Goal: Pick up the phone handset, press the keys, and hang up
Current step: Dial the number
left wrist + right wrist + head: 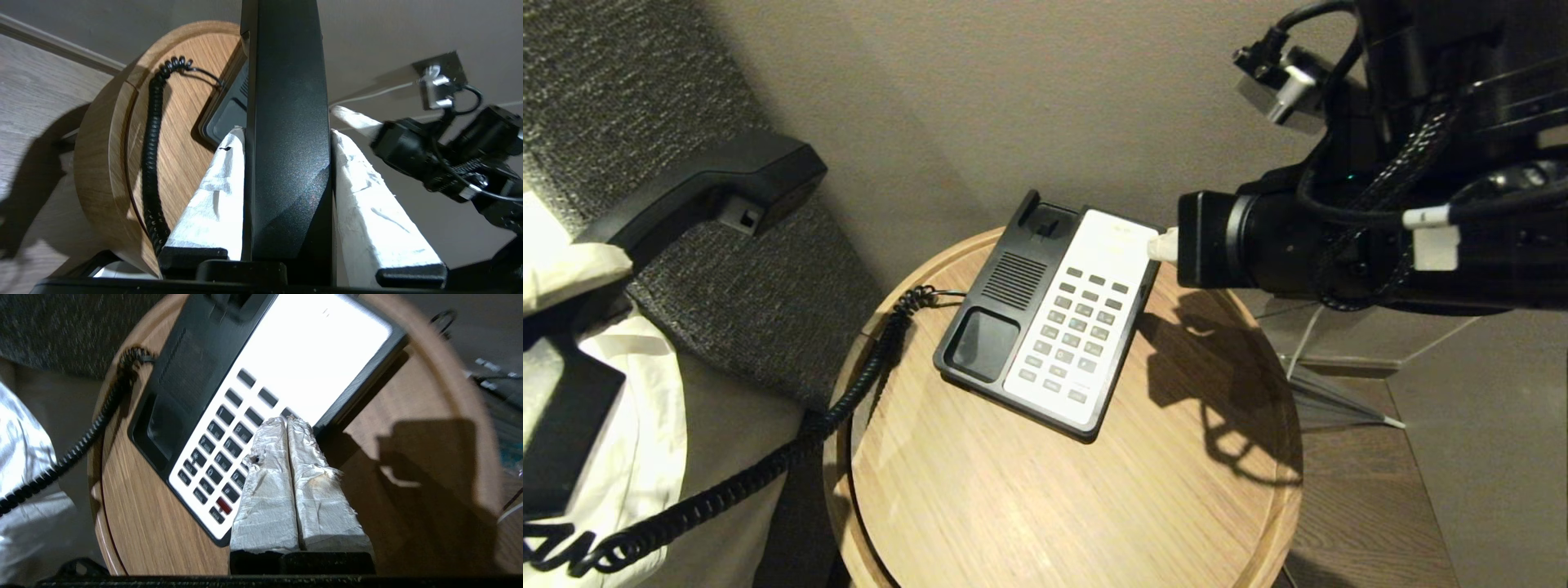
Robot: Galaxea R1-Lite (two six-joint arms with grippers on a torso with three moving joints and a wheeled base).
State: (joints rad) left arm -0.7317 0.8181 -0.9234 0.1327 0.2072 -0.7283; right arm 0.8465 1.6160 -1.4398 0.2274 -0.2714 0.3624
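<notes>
inspector: where is the phone handset (698,192)?

operator: i have it lifted off the cradle, up and to the robot's left, well apart from the phone base (1049,314). the left tool (286,171) is clamped on its shaft, one wrapped finger on each side. i judge it is kept out there so the keypad (1074,331) stays uncovered. its coiled cord (849,400) trails over the edge of the round wooden table (1045,498).

inspector: and the right tool (287,424)?

operator: its fingers are pressed together with nothing between them, forming one blunt tip, which i take to be for pressing a key. the tip sits over the right edge of the keypad; i cannot tell whether it touches a key.

inspector: status?

operator: pick-up looks done, pressing in hand, hang-up still to do. risk: a wide tip may catch two keys.
</notes>
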